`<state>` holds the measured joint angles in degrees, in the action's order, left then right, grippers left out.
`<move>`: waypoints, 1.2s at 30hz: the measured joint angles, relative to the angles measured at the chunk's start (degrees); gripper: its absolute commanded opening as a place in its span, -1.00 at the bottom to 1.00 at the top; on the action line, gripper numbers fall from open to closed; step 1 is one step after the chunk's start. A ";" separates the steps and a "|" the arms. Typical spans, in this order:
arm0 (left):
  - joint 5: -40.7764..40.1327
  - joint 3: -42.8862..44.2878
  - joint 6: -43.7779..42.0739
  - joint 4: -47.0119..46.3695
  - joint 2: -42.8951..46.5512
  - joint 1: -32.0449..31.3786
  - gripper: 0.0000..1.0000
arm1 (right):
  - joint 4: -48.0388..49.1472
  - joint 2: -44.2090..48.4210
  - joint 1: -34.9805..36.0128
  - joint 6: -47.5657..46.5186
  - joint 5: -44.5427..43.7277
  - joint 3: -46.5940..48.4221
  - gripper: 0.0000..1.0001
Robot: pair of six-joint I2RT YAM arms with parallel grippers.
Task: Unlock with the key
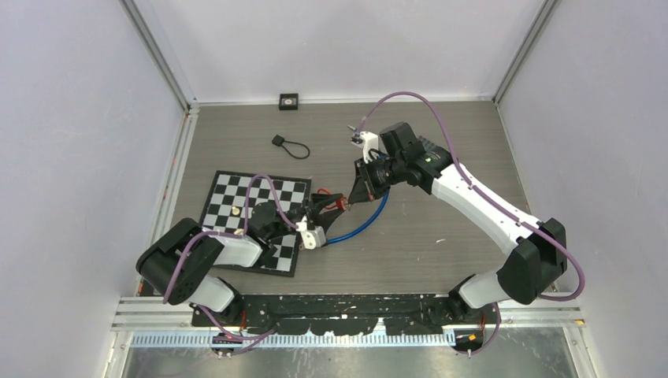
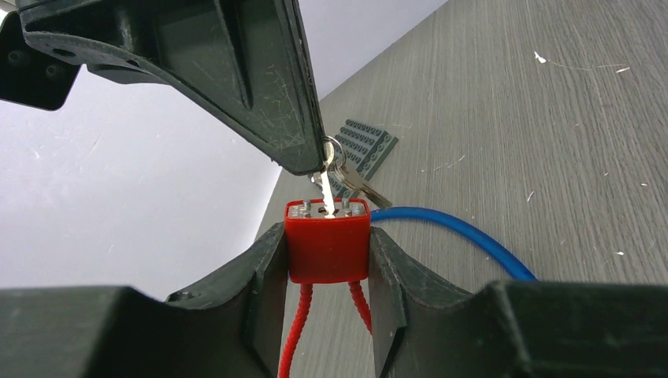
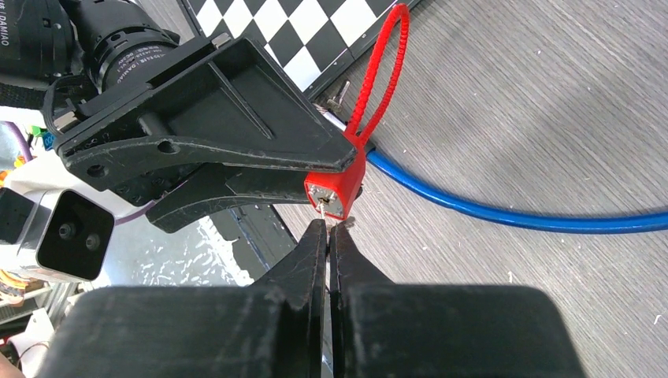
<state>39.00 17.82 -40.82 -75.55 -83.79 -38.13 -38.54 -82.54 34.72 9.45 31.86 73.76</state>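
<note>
White-shelled, black-jointed left arm: folded low, forearm reaching right toward centre. Black two-finger left gripper: jaws partly apart, clamped on both sides of small red padlock body. Matching right arm: stretched far out, wrist bent back leftward. Black right gripper: fingers pressed together, tips pinching silver key.

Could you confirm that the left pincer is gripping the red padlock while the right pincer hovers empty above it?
Not quite: the right pincer is not empty. It is shut on the key, whose blade meets the top of the red padlock, as the left wrist view shows. The left pincer does grip the padlock.
</note>
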 measured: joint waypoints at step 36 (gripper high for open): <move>-2.16 1.53 1.18 5.75 0.00 0.00 -1.00 | 0.55 -2.14 1.62 2.82 -6.75 0.76 -0.99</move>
<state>36.84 19.35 -39.64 -69.80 -83.79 -38.13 -38.00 -84.68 36.34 12.27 25.10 74.52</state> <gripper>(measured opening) 0.380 0.056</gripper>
